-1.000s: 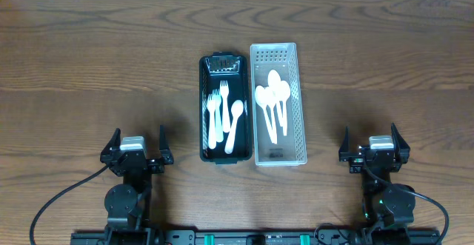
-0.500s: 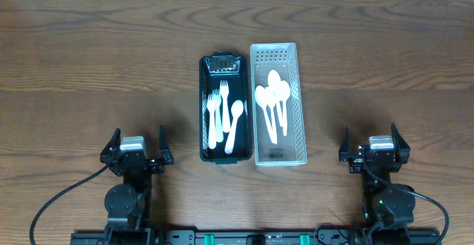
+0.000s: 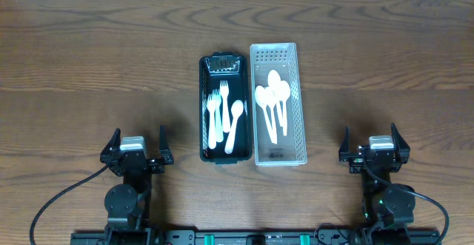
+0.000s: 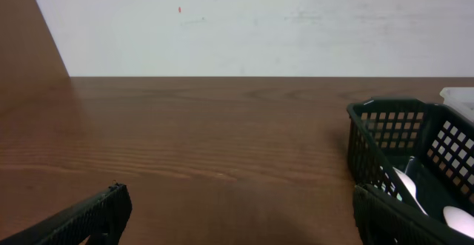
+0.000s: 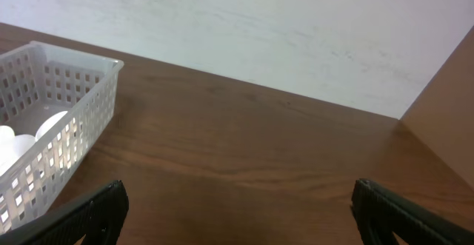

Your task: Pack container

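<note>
A black perforated plastic basket (image 3: 203, 108) and a white perforated plastic basket (image 3: 303, 112) stand side by side at the middle of the dark brown wooden table (image 3: 89, 52), their long walls just beside each other; whether they touch I cannot tell. In the black one lie three white plastic forks (image 3: 214, 119) and a white plastic spoon (image 3: 234, 125). In the white one lies a cluster of white plastic spoons (image 3: 271, 104). The left claw (image 3: 138, 137) sits near the table's near edge, well apart from the black basket, which lies ahead of it and to its right; its fingers are spread wide and hold nothing. The right claw (image 3: 370, 134) sits at the opposite side, also spread wide and empty, with the white basket ahead and to its left. A pale patch (image 3: 222, 66) on the black basket's far end and a dark patch (image 3: 275, 154) on the white basket's near floor are too small to read.
</note>
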